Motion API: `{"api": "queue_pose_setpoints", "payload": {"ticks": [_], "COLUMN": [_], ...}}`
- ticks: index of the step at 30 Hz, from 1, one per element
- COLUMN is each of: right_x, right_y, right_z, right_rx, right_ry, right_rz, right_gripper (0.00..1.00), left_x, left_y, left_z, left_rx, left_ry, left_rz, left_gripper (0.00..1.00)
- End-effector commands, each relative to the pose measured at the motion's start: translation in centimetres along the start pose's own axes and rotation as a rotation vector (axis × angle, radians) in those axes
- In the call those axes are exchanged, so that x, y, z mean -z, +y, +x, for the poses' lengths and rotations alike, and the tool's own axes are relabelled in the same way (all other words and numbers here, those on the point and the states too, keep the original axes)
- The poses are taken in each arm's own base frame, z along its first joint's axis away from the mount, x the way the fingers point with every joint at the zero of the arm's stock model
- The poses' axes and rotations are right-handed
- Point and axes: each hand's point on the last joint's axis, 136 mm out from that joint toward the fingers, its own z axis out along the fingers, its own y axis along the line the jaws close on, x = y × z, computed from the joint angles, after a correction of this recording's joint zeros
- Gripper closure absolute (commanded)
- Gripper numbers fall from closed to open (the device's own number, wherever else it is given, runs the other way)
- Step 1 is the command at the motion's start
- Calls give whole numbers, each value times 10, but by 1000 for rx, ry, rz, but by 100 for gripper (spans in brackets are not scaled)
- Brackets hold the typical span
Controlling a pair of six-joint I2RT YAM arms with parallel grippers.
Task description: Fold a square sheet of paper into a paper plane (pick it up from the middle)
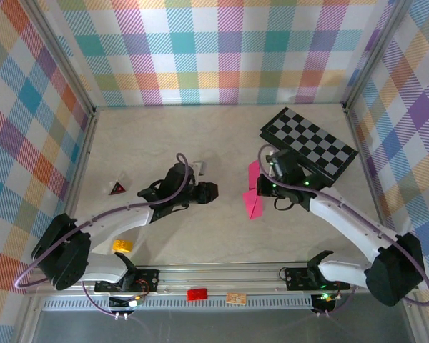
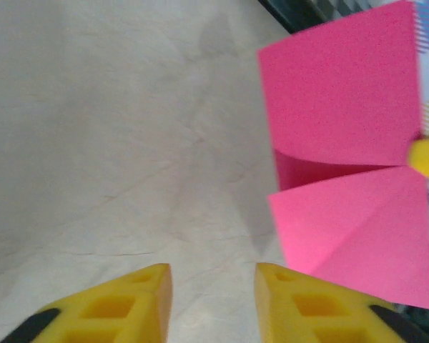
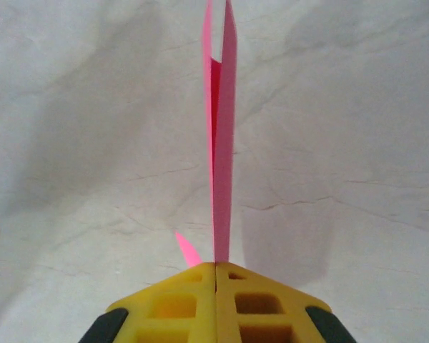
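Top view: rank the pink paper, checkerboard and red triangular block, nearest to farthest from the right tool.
1. pink paper: pinched in the right tool, mid-table.
2. checkerboard: just behind the tool, far right.
3. red triangular block: far across, on the left side.

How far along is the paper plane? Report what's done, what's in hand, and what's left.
Done: the pink sheet is folded over, with a diagonal crease on its lower panel. In hand: the right gripper is shut on the sheet, holding it edge-on. The left gripper faces it, jaws apart and empty. Left: it is no slim pointed dart yet, so further folds likely remain.
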Motion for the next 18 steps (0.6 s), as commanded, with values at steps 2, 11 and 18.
{"api": "queue_pose_setpoints", "payload": {"ticks": [2,11,18], "right_x": [8,-5,-37], "right_y": [-51,-60,-36], "right_z": [11,-1,14], "right_rx": [173,199,262], "right_ry": [105,112,177], "right_rz": [422,636,686], "right_gripper": [94,94,94], "left_x": [20,57,76], "left_y": [42,82,107], "left_z": [-7,-15,-14], "left_rx": [-4,34,111], "left_ry": [-93,-211,-274], "left_rz": [-192,-384,-450], "left_gripper": [56,51,49]}}
